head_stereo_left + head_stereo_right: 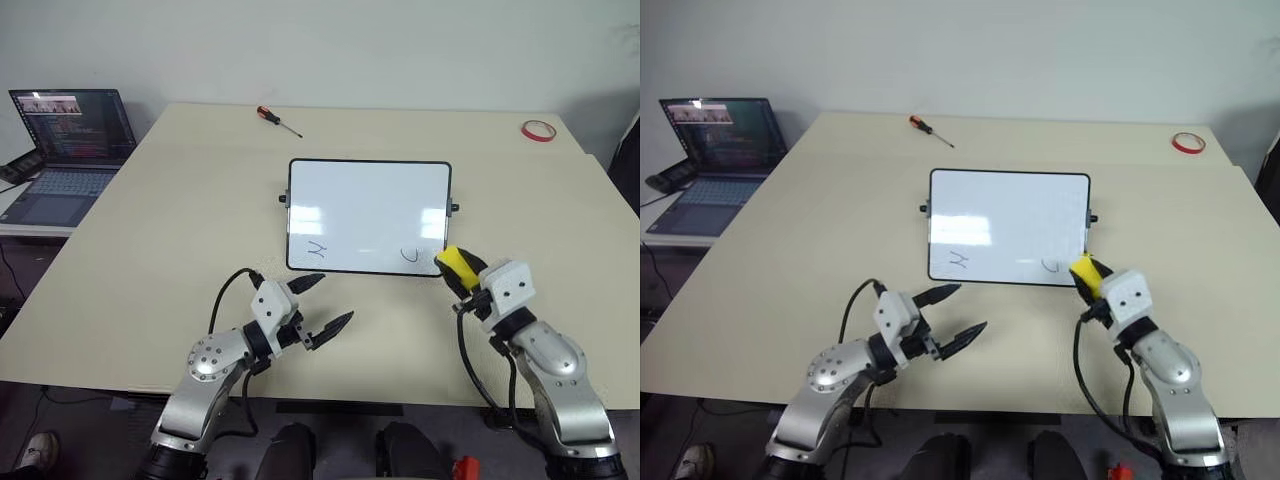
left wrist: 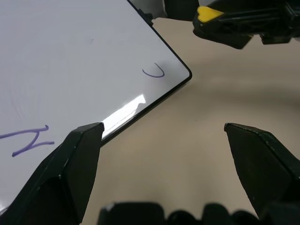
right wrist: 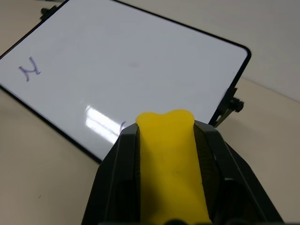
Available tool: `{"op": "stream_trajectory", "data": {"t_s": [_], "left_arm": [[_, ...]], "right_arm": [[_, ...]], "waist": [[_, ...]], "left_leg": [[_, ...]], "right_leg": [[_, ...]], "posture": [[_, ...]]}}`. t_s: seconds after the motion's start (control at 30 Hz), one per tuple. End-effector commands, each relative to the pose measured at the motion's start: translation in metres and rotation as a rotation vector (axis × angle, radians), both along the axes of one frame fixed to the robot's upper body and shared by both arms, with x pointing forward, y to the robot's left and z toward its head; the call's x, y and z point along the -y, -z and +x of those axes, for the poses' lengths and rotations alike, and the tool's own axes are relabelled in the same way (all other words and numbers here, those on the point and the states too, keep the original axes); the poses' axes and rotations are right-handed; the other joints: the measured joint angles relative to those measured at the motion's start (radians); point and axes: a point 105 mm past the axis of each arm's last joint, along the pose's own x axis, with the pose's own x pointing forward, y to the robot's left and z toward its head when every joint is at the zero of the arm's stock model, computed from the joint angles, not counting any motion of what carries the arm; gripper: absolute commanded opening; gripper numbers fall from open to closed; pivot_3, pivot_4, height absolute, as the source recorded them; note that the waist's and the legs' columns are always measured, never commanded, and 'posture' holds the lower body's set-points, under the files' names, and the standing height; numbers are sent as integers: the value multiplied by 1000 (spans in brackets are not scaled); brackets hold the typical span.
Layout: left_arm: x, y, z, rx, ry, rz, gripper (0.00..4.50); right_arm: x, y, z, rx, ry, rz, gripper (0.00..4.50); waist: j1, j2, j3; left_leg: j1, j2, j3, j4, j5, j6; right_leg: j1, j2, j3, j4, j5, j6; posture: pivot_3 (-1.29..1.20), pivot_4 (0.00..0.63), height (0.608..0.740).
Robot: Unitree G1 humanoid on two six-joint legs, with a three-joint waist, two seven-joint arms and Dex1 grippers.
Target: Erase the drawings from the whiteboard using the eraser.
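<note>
Right wrist view, first: the eraser (image 3: 169,159) covers most of the nearest mark, so you can make out only a sliver of blue stroke at the whiteboard (image 3: 126,61) edge beside it. The eraser's dark underside is hidden between the fingers. In the left wrist view the whiteboard is cut off at the frame's edge, so you see just its near right corner and two marks (image 2: 153,71). A third mark cannot be made out in any view; you can count two drawings (image 1: 316,250), one near the board's near left corner and one near its near right corner.

Fingers: your right gripper (image 1: 462,272) is clamped on the eraser, black fingers (image 3: 123,178) pressed to both long sides, yellow end sticking out past the tips. It sits just off the board's near right corner; whether the eraser touches the board you cannot tell. Your left gripper (image 1: 328,303) has its two pointed fingers (image 2: 77,159) spread wide and holds nothing, over bare table just short of the board's near edge.

Materials: whiteboard glossy white with glare patches, thin black frame, rounded corners, small black knobs on both sides. Eraser bright yellow, soft-looking, notched at the tip. Table (image 1: 150,230) matte beige. A red-handled screwdriver (image 1: 278,120) lies near the far edge; a red tape ring (image 1: 538,130) near the far right corner. An open laptop (image 1: 70,150) stands off the table's left edge.
</note>
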Motion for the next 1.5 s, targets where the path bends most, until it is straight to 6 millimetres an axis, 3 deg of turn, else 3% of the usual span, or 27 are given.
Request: {"op": "stream_trajectory", "data": {"t_s": [0.03,0.4,0.6,0.73,0.87,1.03,1.2,1.5], "left_arm": [[2,-14,2,61,-17,-6,4500],[-11,-14,13,85,-59,44,4500],[-6,-17,18,95,-57,37,4500],[-1,-24,23,115,-51,30,4500],[-1,-28,25,124,-49,32,4500],[-1,-31,25,131,-52,36,4500],[1,-35,27,139,-55,31,4500],[9,-37,26,141,-51,13,4500]], "right_arm": [[-8,-6,-4,65,-35,-18,1247],[-14,-12,14,101,-60,-13,1247],[-36,-17,31,135,-121,-21,1247],[-51,-11,47,127,-143,-74,1247],[-53,6,57,69,-142,-134,1247],[-40,28,70,-13,-73,-295,1247],[-20,34,78,-46,9,-388,1247],[4,38,68,-76,12,-521,1247]], "waist": [[-1,0,0],[0,0,0],[-2,0,0],[-1,0,0],[0,0,0],[0,0,0],[0,0,0],[8,0,0]], "left_leg": [[0,0,0,0,0,0],[0,0,0,0,0,0],[1,0,0,0,0,0],[1,0,1,0,0,0],[0,0,1,0,0,0],[0,0,1,0,0,0],[3,0,0,2,0,0],[13,-1,-3,4,1,1]], "right_leg": [[0,0,0,0,0,0],[0,1,0,0,0,0],[0,1,0,0,0,0],[0,1,-1,1,0,0],[0,1,-1,0,0,0],[0,1,0,1,0,0],[3,1,0,1,1,0],[16,0,-2,-2,2,2]], "posture": [[0,150,740],[0,150,740],[0,150,740],[0,150,740],[0,150,740],[0,150,740],[0,150,740],[0,150,740]]}}
